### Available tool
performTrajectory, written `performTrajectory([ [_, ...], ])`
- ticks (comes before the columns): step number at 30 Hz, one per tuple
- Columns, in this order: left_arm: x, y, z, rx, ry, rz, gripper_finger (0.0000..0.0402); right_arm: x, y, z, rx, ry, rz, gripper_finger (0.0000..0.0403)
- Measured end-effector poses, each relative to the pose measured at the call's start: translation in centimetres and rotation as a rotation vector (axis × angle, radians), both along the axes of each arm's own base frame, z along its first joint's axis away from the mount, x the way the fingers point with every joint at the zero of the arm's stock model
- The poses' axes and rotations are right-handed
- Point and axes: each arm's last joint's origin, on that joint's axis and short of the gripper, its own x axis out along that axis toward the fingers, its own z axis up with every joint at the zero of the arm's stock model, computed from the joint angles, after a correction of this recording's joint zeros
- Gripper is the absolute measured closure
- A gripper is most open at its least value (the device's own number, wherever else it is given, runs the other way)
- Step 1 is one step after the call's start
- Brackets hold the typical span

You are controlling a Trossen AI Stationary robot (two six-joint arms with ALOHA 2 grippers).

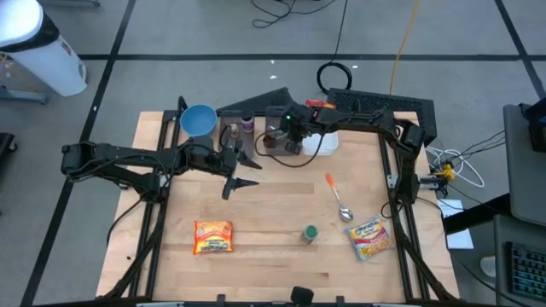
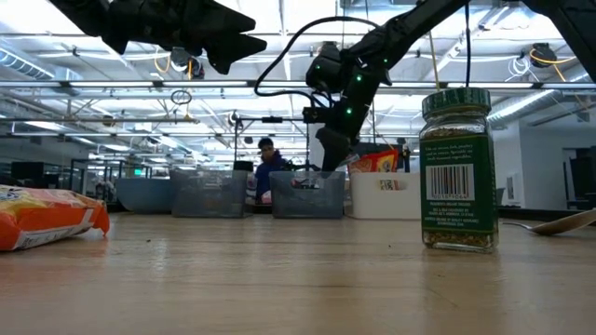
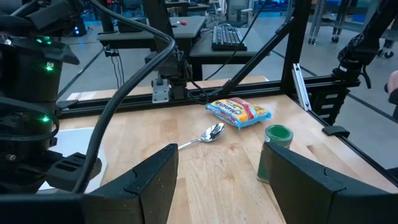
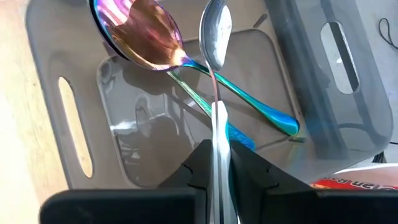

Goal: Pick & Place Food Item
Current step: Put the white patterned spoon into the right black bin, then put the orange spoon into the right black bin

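**Silver spoon pinched over grey bin; food packets untouched**

The right gripper (image 4: 219, 163) is clamped narrow on the handle of a silver spoon (image 4: 216, 37), bowl end away from the wrist, hanging over a grey bin (image 4: 65, 118) at approx 12 o'clock on the table (image 1: 273, 213). An iridescent spoon (image 4: 146, 34) already lies in that bin. Spoon: stiff, light, slick metal; the thin handle could pivot in the pads, so I'd judge a mid-handle hold best.

Food items, fwd half of the table: orange packet (image 1: 213, 236) at approx 7 o'clock, blue-yellow packet (image 1: 370, 238) at approx 5 o'clock, green-lid spice jar (image 1: 310, 234) betw. them near 6. Packets look soft, crinkly, light; best pinched across an edge seam or flat over the middle. Jar is rigid and probably glass, so breakable; grip around the body below the lid.

Another spoon w/ orange handle (image 1: 337, 196) lies at approx 4 o'clock, near the blue-yellow packet.

Left gripper (image 1: 241, 170) hovers near table centre, fingers spread wide, holding nothing.

Hard to make out: which food item is meant; packet labels; the bin row at the back is partly covered by the right arm from above. A white bin (image 2: 391, 194) beside the grey one shows contents only partly.
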Motion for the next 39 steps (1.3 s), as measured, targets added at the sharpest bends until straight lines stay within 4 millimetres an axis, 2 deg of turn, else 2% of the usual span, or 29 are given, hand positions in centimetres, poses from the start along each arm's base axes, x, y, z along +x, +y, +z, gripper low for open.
performTrajectory([
  [17, 0.0, 0.0, -0.2, -0.006, 0.024, 0.0, 0.0156, 0.2, 0.0, 0.1, -0.012, -0.015, 0.013, 0.0312],
  [26, 0.0, 0.0, -0.2, -0.006, 0.023, 0.002, 0.0156, 0.2, 0.5, 0.7, -0.021, -0.027, 0.022, 0.0223],
  [32, 0.0, 0.0, -0.1, -0.026, 0.022, 0.018, 0.0156, -0.1, 1.5, 3.2, -0.043, -0.1, 0.034, 0.0171],
  [34, 0.0, 0.1, -0.1, -0.032, 0.022, 0.039, 0.0156, -0.5, 2.2, 4.3, -0.052, -0.118, 0.046, 0.0163],
  [39, 0.0, 0.1, 0.1, -0.043, -0.003, 0.046, 0.0156, -1.5, 4.4, 7.9, -0.099, -0.315, 0.088, 0.0161],
])
